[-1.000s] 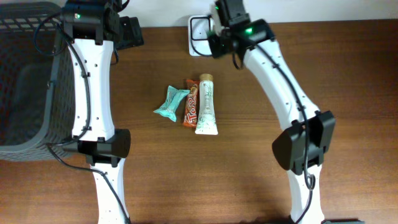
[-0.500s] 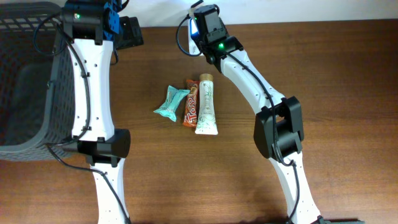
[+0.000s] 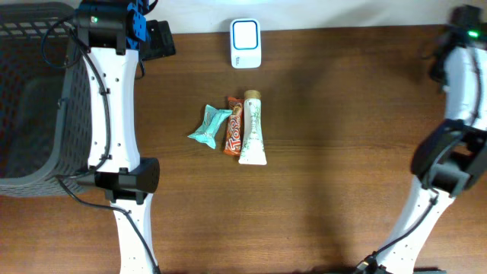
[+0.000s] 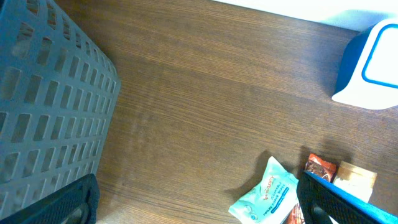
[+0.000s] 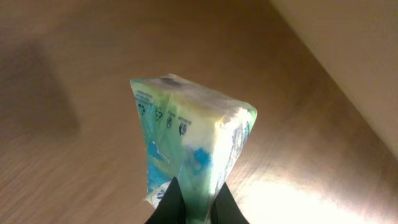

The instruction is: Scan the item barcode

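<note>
Overhead view: white-and-blue barcode scanner (image 3: pixel 246 43); teal sachet (image 3: pixel 210 126), brown candy bar (image 3: pixel 233 126) and white tube (image 3: pixel 253 131) lie near it; grey mesh basket (image 3: pixel 30 99) well left of it; only the right wrist view shows the right gripper (image 5: pixel 194 204) clamped on a green-and-white plastic packet (image 5: pixel 193 146); left gripper (image 4: pixel 196 190) gapes wide.

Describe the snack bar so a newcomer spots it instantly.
On the wooden table, three items lie side by side. The snack bar is the middle one, between a teal packet and a cream tube; only it is orange-brown.
</note>
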